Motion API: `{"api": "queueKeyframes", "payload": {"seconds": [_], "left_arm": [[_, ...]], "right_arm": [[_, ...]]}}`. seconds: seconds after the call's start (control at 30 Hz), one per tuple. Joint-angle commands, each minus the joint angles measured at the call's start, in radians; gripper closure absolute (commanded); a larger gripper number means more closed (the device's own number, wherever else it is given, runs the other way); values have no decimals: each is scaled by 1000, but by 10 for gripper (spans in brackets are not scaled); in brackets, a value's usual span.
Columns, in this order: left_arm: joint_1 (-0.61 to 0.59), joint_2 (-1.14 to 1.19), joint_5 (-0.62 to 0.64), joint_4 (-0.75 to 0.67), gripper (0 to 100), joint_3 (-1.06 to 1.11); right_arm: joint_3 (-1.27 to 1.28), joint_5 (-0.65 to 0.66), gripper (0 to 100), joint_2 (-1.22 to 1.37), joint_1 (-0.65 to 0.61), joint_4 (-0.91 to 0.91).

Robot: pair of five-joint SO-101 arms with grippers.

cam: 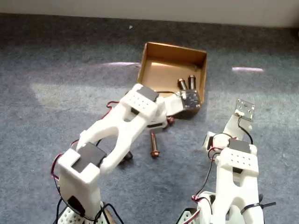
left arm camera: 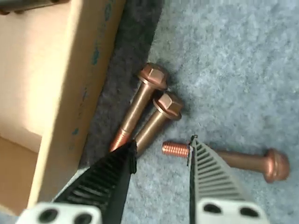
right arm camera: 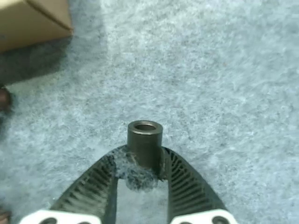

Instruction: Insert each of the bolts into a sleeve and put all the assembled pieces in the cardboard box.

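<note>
The cardboard box (cam: 149, 58) stands at the back with two assembled pieces (cam: 187, 84) lying in its near right corner. My left gripper (left arm camera: 162, 144) is open, low over the carpet just outside the box wall (left arm camera: 65, 93). Two hex-head copper bolts (left arm camera: 140, 100) (left arm camera: 159, 116) lie side by side by its dark finger (left arm camera: 117, 172). A third bolt (left arm camera: 243, 161) lies across, its threaded tip between the fingertips. My right gripper (right arm camera: 145, 161) is shut on a dark sleeve (right arm camera: 145, 137), held upright over bare carpet.
Grey carpet covers the whole table. One bolt (cam: 154, 144) lies in the open between the arms. A small dark piece (cam: 127, 157) peeks out from under the left arm (cam: 117, 135). The right arm (cam: 236, 163) stands to the right of the box.
</note>
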Motion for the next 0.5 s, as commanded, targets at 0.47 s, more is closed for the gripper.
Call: {"api": "queueKeyframes", "payload": {"seconds": [0.47], "left_arm": [[19, 220, -8, -18, 811, -211]], "right_arm": [[-13, -9, 992, -30, 19, -22]]}}
